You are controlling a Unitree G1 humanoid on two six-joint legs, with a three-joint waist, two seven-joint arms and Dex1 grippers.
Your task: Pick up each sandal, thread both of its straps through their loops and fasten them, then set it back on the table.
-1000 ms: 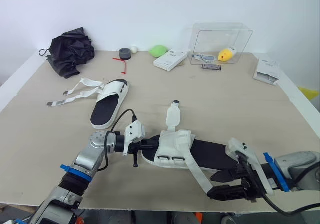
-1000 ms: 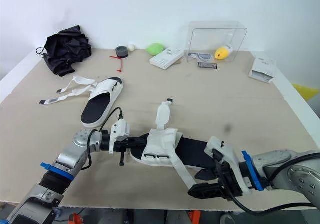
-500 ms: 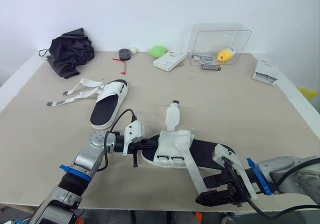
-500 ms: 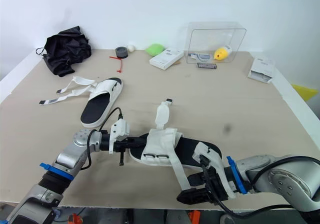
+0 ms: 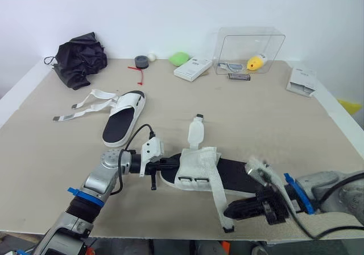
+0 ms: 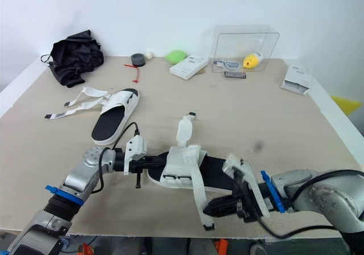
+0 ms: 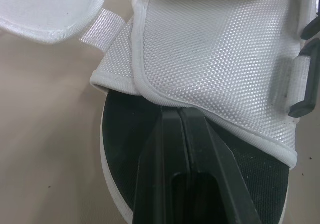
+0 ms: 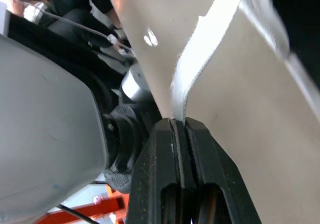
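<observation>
The near sandal (image 5: 200,171), with a white mesh upper and a black footbed, lies at the table's front centre. My left gripper (image 5: 170,165) is shut, and its tips rest on the footbed at the toe edge of the upper (image 7: 215,49). The sandal's long white strap (image 5: 219,201) runs from the upper towards the front edge. My right gripper (image 5: 226,214) is shut on that strap near its free end, and the strap (image 8: 200,59) stands pinched between the fingers. Its short strap (image 5: 197,133) sticks out on the far side. A second sandal (image 5: 123,118) lies further back on the left with its straps spread loose.
Along the back of the table are a black umbrella (image 5: 82,57), a tape roll (image 5: 141,61), a green object (image 5: 180,57), a white box (image 5: 193,69) and a clear case (image 5: 250,49). Another white box (image 5: 302,80) lies at the right. The table's front edge (image 5: 170,239) runs just below both grippers.
My right gripper has moved in along the front edge to the long strap and shut on it; a second ago its fingers were open. The left arm has stayed put.
</observation>
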